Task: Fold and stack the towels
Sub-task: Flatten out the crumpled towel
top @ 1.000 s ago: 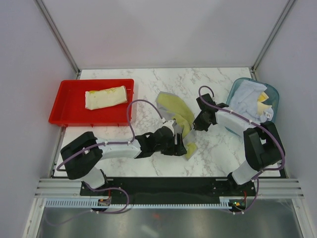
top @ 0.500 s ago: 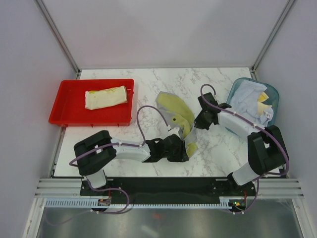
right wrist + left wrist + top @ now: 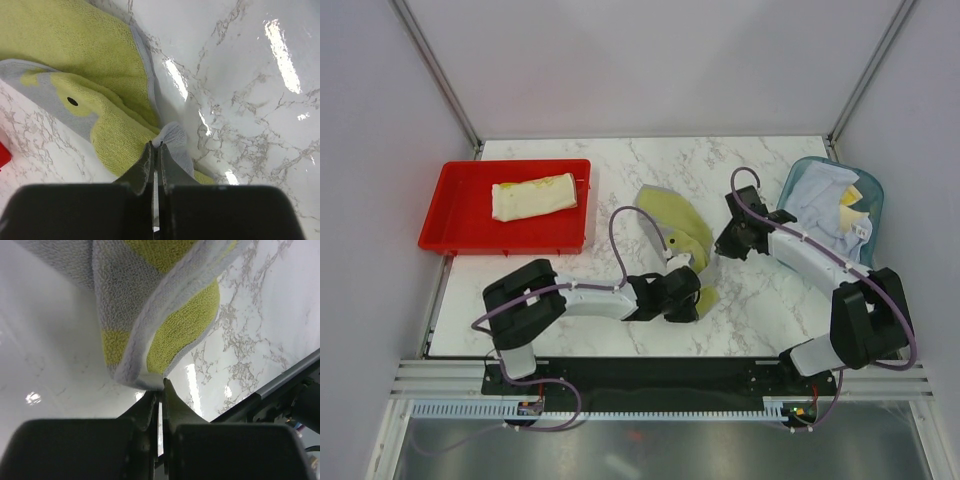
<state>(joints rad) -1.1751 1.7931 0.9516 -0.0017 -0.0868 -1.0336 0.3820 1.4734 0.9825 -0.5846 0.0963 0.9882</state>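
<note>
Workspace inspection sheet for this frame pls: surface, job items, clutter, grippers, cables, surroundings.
Surface: marble table, glossy white.
Job's things: yellow-grey towel crumpled at centre, partly lifted; folded towel in red tray; loose towels in teal basket.
Clutter: nothing seen.
Grippers: left gripper and right gripper each shut on an edge of the yellow-grey towel.
Cables: left arm's purple cable loops across the towel in the top view; right arm's purple cable loops clear of it.
Surroundings: grey enclosure walls; metal rail at near edge.

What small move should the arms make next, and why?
Probably draw apart, to stretch the yellow towel flat: the left gripper and right gripper are each shut on one edge of it, and it lies folded over and crumpled.
</note>
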